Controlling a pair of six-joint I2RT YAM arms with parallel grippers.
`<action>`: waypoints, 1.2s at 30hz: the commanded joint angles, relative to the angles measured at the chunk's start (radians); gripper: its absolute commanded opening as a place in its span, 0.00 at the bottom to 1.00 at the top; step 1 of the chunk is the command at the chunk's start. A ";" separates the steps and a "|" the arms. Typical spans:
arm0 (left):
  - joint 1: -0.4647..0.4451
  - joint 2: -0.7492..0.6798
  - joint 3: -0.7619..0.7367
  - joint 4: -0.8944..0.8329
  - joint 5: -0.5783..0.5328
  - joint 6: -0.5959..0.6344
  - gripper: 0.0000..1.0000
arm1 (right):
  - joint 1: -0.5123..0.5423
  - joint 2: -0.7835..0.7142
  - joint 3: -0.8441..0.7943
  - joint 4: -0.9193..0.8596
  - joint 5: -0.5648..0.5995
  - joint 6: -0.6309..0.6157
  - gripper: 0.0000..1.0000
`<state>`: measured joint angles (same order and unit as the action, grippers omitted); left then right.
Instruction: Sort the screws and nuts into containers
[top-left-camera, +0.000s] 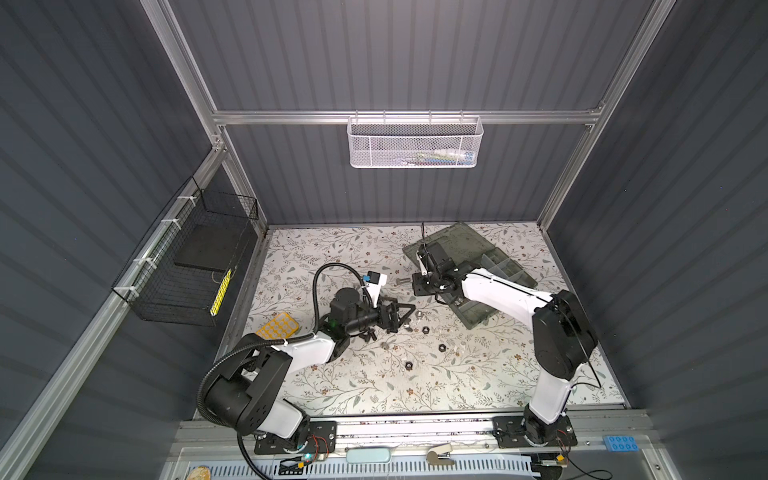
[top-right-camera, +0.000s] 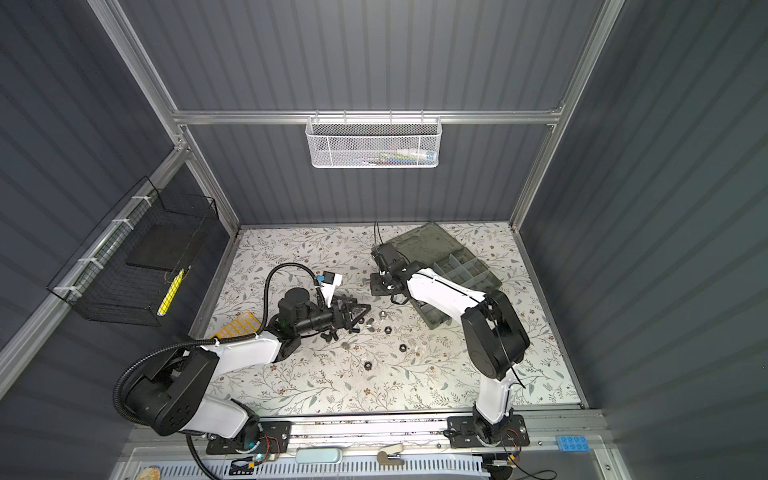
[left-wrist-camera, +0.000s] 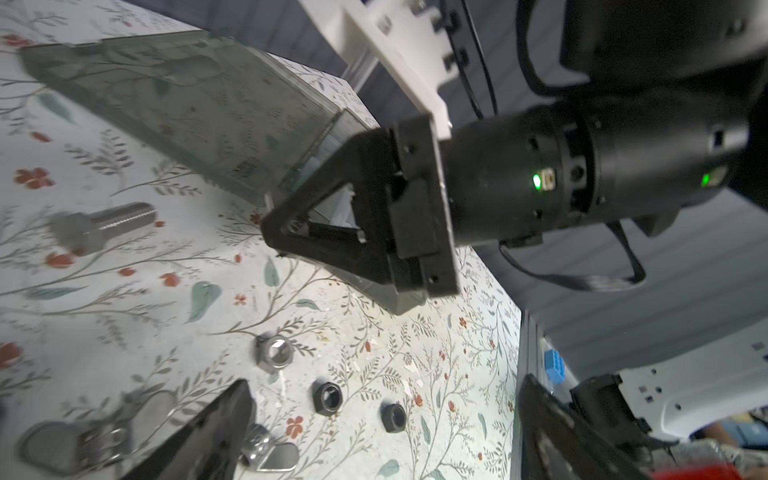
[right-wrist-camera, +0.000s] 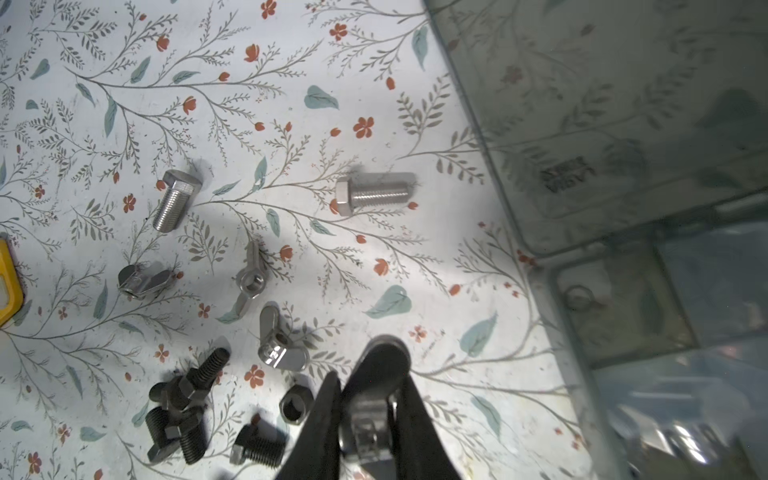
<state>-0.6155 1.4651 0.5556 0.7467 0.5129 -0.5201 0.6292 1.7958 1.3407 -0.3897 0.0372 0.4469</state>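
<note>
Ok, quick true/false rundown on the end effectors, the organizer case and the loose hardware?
The right end effector is shut on a silver metal piece. True.
The left end effector is shut. False: its jaws stand open.
The translucent grey-green plastic organizer case lies with its lid open. True.
All black hexagonal nuts are in the case. False: several black hexagonal nuts lie on the floral tabletop.
A silver hex-head bolt lies loose on the tabletop. True.
</note>
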 joint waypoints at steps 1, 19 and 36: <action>-0.034 -0.026 0.034 -0.080 -0.036 0.108 1.00 | -0.035 -0.072 -0.059 -0.005 0.042 0.017 0.13; -0.194 0.012 0.089 -0.169 -0.136 0.262 1.00 | -0.230 -0.149 -0.281 0.108 0.047 0.042 0.13; -0.195 0.002 0.089 -0.205 -0.214 0.288 1.00 | -0.253 -0.092 -0.310 0.141 0.022 0.061 0.29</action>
<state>-0.8062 1.4689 0.6216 0.5598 0.3298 -0.2592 0.3756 1.6993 1.0458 -0.2581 0.0608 0.4988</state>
